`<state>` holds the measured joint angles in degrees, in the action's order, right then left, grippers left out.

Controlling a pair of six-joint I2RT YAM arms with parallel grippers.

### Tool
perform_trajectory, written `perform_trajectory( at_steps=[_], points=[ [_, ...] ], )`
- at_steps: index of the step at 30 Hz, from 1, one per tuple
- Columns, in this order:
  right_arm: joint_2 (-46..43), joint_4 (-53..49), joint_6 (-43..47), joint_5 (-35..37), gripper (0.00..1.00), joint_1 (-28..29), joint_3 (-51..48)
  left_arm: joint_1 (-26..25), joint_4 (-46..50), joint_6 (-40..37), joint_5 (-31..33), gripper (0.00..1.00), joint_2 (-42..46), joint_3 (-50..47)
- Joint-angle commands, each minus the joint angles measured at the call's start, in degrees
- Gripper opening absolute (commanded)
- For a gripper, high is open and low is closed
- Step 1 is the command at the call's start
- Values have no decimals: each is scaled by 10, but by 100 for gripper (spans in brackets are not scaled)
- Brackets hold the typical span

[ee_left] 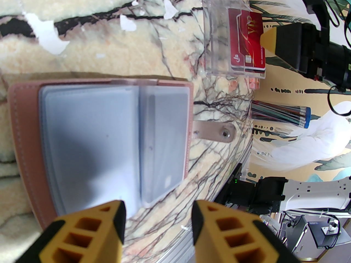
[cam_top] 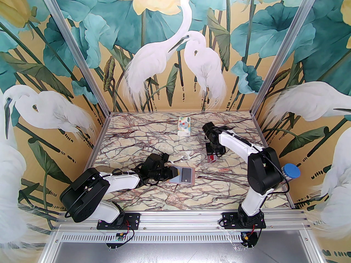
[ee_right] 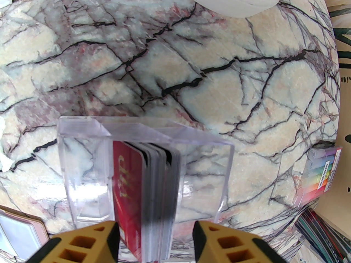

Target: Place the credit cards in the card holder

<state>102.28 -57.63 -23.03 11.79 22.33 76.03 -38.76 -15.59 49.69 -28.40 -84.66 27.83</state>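
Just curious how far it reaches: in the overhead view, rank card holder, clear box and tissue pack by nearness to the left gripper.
1. The card holder, right at the left gripper.
2. The clear box, off to the right.
3. The tissue pack, near the back wall.

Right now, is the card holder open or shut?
Open. The card holder lies spread flat on the marble table, clear sleeves facing up, its snap strap unfastened and sticking out to one side.

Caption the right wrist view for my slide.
Right claw open around the credit cards standing in a clear box.
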Motion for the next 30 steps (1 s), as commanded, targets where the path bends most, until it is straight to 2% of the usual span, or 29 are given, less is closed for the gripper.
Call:
perform_trajectory(
  at_steps=[1, 30],
  points=[
    [14, 9, 9, -5, 50, -5, -9, 5, 0, -12, 6, 45, -2, -7],
    [-7, -27, 15, 30, 45, -21, 8, 6, -4, -13, 1, 45, -12, -6]
  ],
)
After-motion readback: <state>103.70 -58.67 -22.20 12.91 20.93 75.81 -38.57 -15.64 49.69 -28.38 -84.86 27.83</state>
